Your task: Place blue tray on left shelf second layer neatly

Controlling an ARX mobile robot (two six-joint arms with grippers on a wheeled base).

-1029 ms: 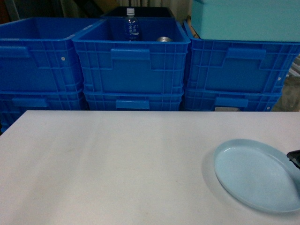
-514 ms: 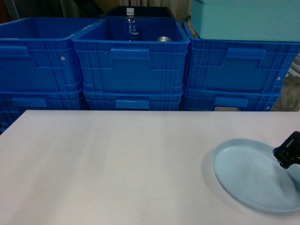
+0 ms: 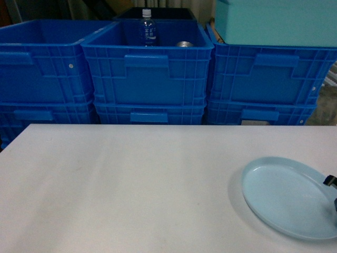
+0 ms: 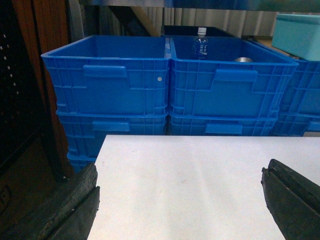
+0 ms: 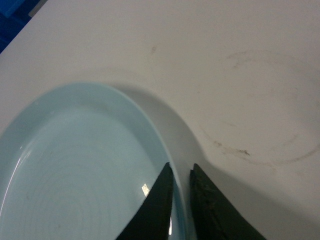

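The blue tray (image 3: pixel 287 197) is a pale blue round dish lying flat on the white table (image 3: pixel 131 184), near its right front corner. My right gripper (image 5: pixel 181 165) straddles the tray's right rim, one finger inside the dish (image 5: pixel 75 165) and one outside, nearly closed with the rim pinched between them. In the head view only a dark bit of this gripper (image 3: pixel 331 184) shows at the right edge. My left gripper (image 4: pixel 181 170) hangs wide open over the table's left part with nothing between its fingers. The left shelf shows at the left edge of the left wrist view.
Stacked dark-blue ribbed crates (image 3: pixel 147 68) stand in a row behind the table's far edge. The middle one holds a water bottle (image 3: pixel 147 29). A teal box (image 3: pixel 274 21) sits on the right stack. Faint ring marks (image 5: pixel 260 125) stain the table beside the tray.
The right gripper rose over the tray's right rim half a second ago, then dropped lower and back toward the right edge. The tray has shifted very slightly right.
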